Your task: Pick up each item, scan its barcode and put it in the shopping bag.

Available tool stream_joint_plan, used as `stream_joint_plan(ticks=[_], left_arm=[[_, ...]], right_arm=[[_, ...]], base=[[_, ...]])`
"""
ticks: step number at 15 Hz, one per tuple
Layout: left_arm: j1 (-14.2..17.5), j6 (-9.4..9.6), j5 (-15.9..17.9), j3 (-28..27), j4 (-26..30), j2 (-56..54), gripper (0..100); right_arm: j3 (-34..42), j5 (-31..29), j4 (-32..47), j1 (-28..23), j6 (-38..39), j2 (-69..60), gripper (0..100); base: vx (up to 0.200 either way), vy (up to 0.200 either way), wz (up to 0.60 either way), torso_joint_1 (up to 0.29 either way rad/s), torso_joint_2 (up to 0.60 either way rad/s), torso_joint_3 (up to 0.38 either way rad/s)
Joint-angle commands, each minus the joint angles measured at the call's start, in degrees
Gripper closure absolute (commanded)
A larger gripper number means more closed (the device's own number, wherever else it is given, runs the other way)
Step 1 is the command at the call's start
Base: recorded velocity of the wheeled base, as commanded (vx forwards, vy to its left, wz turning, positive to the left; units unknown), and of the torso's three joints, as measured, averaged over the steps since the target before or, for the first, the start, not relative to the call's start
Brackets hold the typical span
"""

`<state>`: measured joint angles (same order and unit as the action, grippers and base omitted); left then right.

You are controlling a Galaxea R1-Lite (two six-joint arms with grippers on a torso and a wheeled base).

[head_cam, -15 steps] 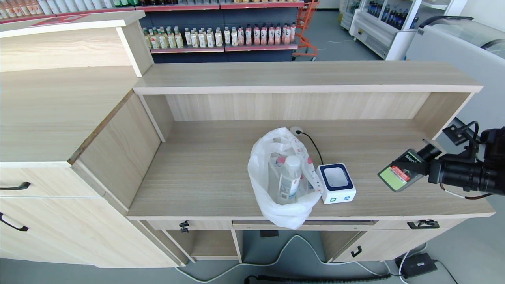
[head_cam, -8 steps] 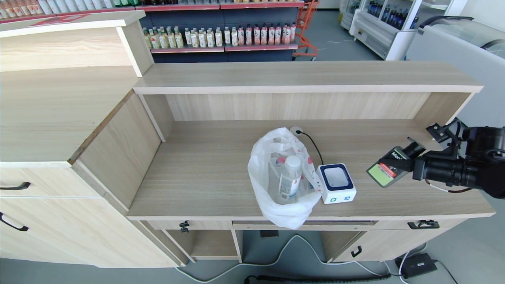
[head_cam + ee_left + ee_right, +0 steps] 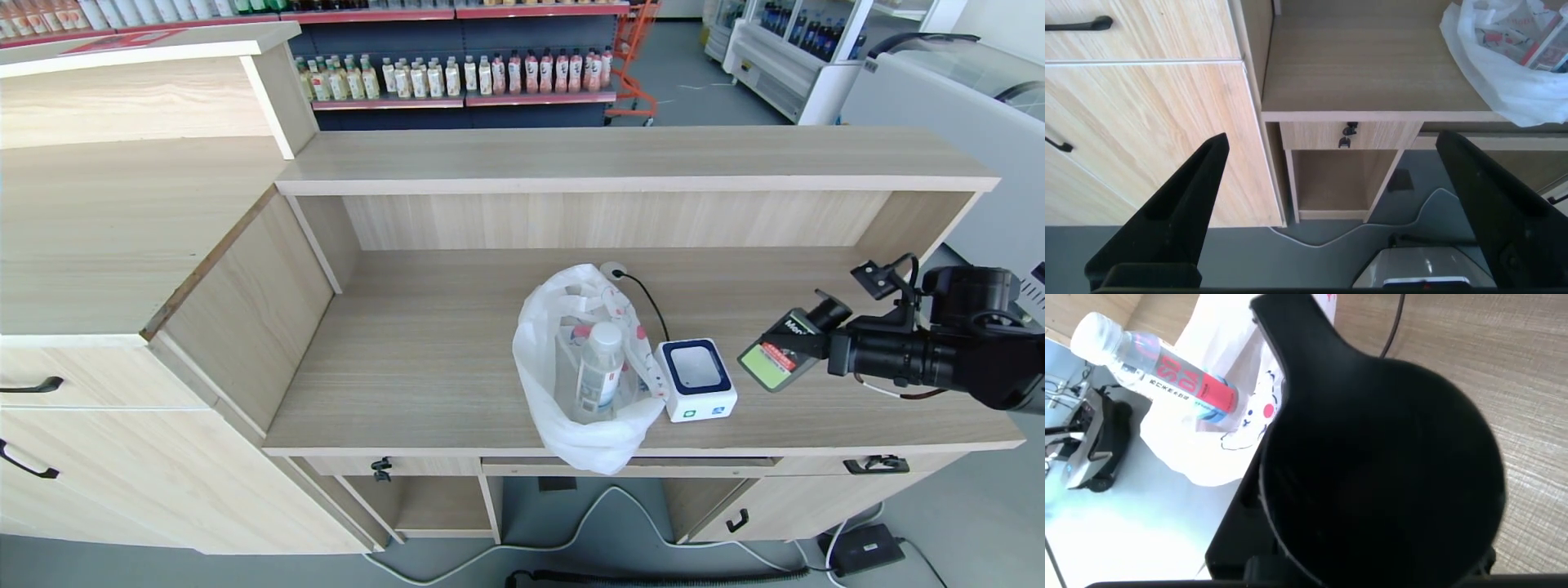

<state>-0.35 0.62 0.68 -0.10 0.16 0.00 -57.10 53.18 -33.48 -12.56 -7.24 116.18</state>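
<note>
My right gripper (image 3: 808,343) is shut on a dark packet (image 3: 775,353) with a green and red label, held in the air just right of the white scanner (image 3: 695,378) with its dark window. The white shopping bag (image 3: 584,384) stands left of the scanner with a clear bottle (image 3: 600,363) inside. In the right wrist view the bottle (image 3: 1159,363) lies in the bag (image 3: 1245,416) beyond a dark shape close to the camera. My left gripper (image 3: 1331,216) hangs open and empty, low in front of the counter's drawers; the bag (image 3: 1507,57) is off to one side.
The scanner's black cable (image 3: 649,302) runs to a socket at the back of the wooden counter (image 3: 424,351). A raised shelf (image 3: 620,159) walls the back, a side panel (image 3: 253,310) the left. Store shelves with bottles stand behind.
My right gripper has carried the packet leftward and slightly down, closer to the scanner. The bag, bottle and scanner have not moved.
</note>
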Motion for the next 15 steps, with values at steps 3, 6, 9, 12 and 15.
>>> stream_joint_plan(ticks=[3, 6, 9, 12, 15], left_arm=[[0.0, -0.01, 0.0, 0.0, 0.0, 0.0, 0], [0.0, -0.01, 0.0, 0.0, 0.0, 0.0, 0], [0.0, -0.01, 0.0, 0.0, 0.0, 0.0, 0], [0.0, -0.01, 0.0, 0.0, 0.0, 0.0, 0], [0.0, -0.01, 0.0, 0.0, 0.0, 0.0, 0]], right_arm=[[-0.9, -1.9, 0.0, 2.2, -0.1, 1.3, 100], [-1.4, -2.1, 0.0, 2.4, -0.1, 2.3, 100], [-2.0, -2.0, 0.0, 2.8, 0.1, 3.3, 100], [-3.6, -2.0, 0.1, 3.7, 1.2, 4.2, 100], [-4.4, -2.0, 0.0, 4.8, 1.7, 5.2, 100]], base=[[0.000, 0.000, 0.00, 0.000, 0.00, 0.000], [0.000, 0.000, 0.00, 0.000, 0.00, 0.000], [0.000, 0.000, 0.00, 0.000, 0.00, 0.000], [0.000, 0.000, 0.00, 0.000, 0.00, 0.000], [0.000, 0.000, 0.00, 0.000, 0.00, 0.000]])
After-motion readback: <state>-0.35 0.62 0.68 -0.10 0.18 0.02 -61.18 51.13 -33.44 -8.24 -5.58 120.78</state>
